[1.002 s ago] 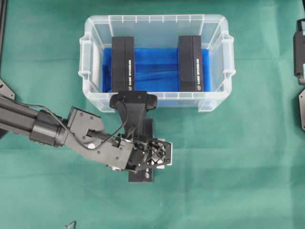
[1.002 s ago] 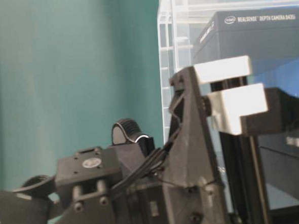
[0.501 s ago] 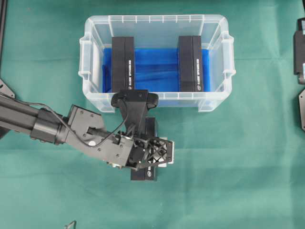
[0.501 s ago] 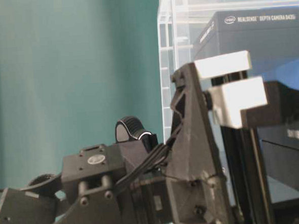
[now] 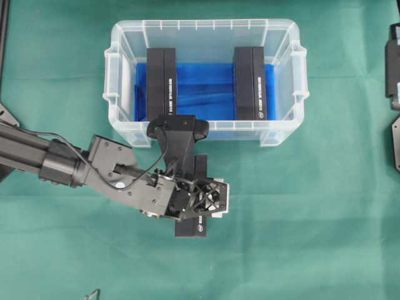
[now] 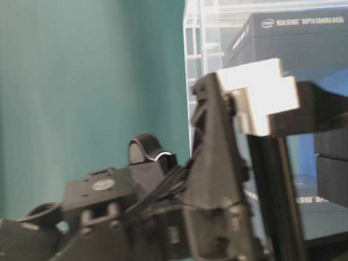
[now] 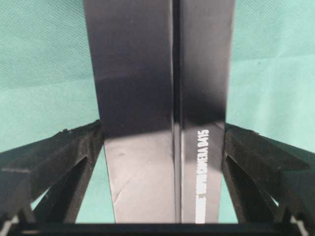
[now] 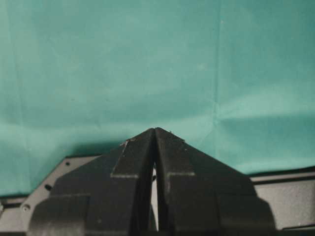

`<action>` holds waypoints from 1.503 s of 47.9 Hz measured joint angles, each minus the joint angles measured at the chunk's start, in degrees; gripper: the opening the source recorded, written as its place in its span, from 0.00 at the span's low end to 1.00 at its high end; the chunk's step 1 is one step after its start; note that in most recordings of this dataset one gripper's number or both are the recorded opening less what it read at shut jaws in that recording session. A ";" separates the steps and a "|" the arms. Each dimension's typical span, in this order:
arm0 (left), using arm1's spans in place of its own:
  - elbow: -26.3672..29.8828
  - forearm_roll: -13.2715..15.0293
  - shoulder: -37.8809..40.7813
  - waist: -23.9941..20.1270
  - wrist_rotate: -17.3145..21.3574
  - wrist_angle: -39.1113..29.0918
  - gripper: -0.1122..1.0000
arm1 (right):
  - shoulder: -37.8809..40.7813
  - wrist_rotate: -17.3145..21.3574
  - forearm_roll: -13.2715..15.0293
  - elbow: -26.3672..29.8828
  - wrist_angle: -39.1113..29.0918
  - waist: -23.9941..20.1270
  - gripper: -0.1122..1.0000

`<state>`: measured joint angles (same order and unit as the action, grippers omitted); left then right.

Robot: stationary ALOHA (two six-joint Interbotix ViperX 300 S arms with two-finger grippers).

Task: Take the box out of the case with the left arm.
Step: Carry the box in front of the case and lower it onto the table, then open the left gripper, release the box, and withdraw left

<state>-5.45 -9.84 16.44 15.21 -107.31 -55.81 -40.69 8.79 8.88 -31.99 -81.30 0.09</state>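
Overhead — box (image 5: 192, 226) outside case (image 5: 119, 62), on cloth (image 5: 300, 237).

A case (image 5: 205, 128) sits on a cloth-covered tabletop (image 5: 312, 219), toward its far edge, near the middle. Inside the case, two boxes stand apart: one (image 5: 161, 81) by the left wall, one (image 5: 250, 81) by the right wall. A third box (image 5: 199, 228) lies on the tabletop just in front of the case's near wall, under the left gripper (image 5: 201, 200).
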 measured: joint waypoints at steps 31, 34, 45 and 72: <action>14.24 0.00 -3.25 -2.02 8.00 -18.54 0.90 | -0.09 0.00 0.09 0.00 0.00 0.00 0.12; 14.59 0.09 -3.25 -2.20 8.09 -18.90 0.90 | -0.09 -0.09 0.09 0.00 -0.09 0.00 0.12; 14.77 0.09 -3.25 -2.20 7.91 -19.07 0.90 | -0.09 0.00 0.00 0.00 0.00 0.00 0.12; -2.46 1.32 -20.74 0.97 2.90 -19.95 0.90 | -0.09 -0.09 0.09 0.00 -0.09 0.00 0.12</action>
<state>-7.91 -8.53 -4.31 16.17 -104.41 -75.76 -40.78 8.70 8.96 -31.99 -81.39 0.09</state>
